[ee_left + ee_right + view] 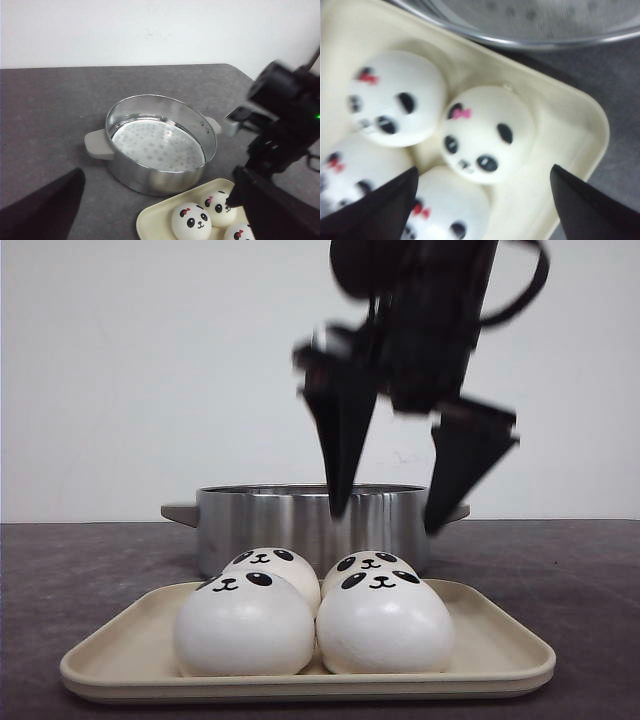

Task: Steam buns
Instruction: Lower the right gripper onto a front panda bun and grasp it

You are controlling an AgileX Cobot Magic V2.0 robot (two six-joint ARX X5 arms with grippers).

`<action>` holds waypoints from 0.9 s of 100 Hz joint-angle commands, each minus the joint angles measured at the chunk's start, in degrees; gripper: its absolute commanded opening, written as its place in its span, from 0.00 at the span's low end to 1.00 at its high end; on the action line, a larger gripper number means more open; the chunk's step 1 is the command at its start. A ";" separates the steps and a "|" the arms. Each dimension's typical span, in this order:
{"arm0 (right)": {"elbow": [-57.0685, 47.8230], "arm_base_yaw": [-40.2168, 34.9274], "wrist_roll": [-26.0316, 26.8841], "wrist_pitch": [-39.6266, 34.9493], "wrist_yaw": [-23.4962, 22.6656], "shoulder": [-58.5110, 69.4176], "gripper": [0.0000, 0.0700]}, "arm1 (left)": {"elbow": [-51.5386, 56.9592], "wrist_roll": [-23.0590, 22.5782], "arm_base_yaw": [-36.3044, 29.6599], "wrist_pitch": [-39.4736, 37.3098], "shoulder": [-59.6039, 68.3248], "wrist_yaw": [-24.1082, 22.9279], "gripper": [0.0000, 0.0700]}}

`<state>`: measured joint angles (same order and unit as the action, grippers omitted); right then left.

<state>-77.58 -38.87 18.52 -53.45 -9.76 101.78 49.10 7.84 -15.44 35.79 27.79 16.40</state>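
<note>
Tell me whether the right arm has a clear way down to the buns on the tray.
Probably yes. The right gripper hangs open above the buns on the tray, nothing between them; the pot stands behind.

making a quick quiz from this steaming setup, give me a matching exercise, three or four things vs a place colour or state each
Things:
1. buns
2. pot
3. tray
4. right gripper

States:
a. shiny metal, nothing inside but a perforated steamer plate
b. open, black, hanging above the tray
c. cream, lying in front of the pot
d. white with panda faces, four together

Pairs: 1-d, 2-a, 3-c, 4-b
</note>
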 commanded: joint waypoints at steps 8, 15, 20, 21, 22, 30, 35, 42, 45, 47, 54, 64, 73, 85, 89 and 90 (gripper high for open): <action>-1.16 -0.59 1.09 1.90 0.13 4.02 0.73 | 0.42 -0.96 -0.37 -0.57 0.26 -0.11 0.85; -1.16 -0.81 1.64 2.84 0.15 5.11 0.73 | 0.42 -0.96 -0.39 -0.59 0.26 -0.11 0.85; -1.14 -0.81 2.03 3.32 0.13 5.55 0.73 | 0.42 -0.98 -0.39 -0.59 0.26 -0.13 0.85; -1.11 -0.81 2.10 3.43 0.17 5.64 0.73 | 0.42 -0.98 -0.39 -0.59 0.26 -0.13 0.85; -1.14 -0.81 2.12 3.54 0.22 5.73 0.73 | 0.42 -0.98 -0.39 -0.59 0.26 -0.11 0.85; -1.11 -1.11 2.36 4.00 0.15 6.47 0.61 | 0.42 -0.98 -0.39 -0.57 0.26 -0.13 0.85; -1.11 -1.11 2.29 3.69 0.22 6.51 0.49 | 0.42 -0.98 -0.39 -0.59 0.26 -0.13 0.85; -1.11 -1.14 2.32 3.74 0.35 6.82 0.37 | 0.42 -0.98 -0.39 -0.61 0.26 -0.13 0.85; -1.11 -1.11 2.32 3.69 0.44 6.82 0.34 | 0.42 -0.98 -0.39 -0.61 0.26 -0.13 0.85; -1.11 -1.11 2.32 3.69 0.59 6.86 0.34 | 0.42 -0.98 -0.39 -0.61 0.26 -0.15 0.85; -1.11 -1.03 2.32 3.72 1.11 6.88 0.34 | 0.42 -0.98 -0.39 -0.63 0.26 -0.15 0.85; -1.11 -1.01 2.56 4.15 1.09 7.21 0.34 | 0.42 -0.98 -0.39 -0.63 0.26 -0.15 0.85; -1.07 -1.01 2.75 4.15 0.79 7.63 0.34 | 0.42 -0.98 -0.39 -0.63 0.26 -0.33 0.85; -1.07 -1.11 3.13 3.54 0.50 9.25 0.08 | 0.42 -0.98 -0.39 -0.63 0.26 -0.35 0.85; -1.05 -1.11 3.10 3.21 -0.07 9.73 0.00 | 0.42 -0.98 -0.39 -0.63 0.26 -0.35 0.85; -1.05 -1.14 3.06 3.15 -0.15 9.86 0.00 | 0.42 -0.98 -0.39 -0.63 0.26 -0.35 0.85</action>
<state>-78.24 -39.38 21.06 -50.13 -9.37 108.57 49.10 7.44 -15.64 35.79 27.79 16.36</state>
